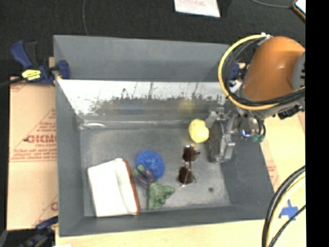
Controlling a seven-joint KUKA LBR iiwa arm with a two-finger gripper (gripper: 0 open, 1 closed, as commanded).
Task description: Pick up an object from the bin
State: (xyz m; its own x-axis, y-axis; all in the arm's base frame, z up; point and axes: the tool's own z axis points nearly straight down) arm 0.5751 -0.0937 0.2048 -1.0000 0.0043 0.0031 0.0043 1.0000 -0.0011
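Nearest you lies a white flat box (pixel 107 189). Your gripper (pixel 220 151) hangs beside a yellow ball (pixel 199 131) and brown sunglasses (pixel 188 166), its spread unreadable

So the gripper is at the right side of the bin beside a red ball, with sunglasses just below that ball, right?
Not quite: the ball is yellow, not red. The camera view shows the gripper at the right side of the bin beside a yellow ball, with sunglasses just below it.
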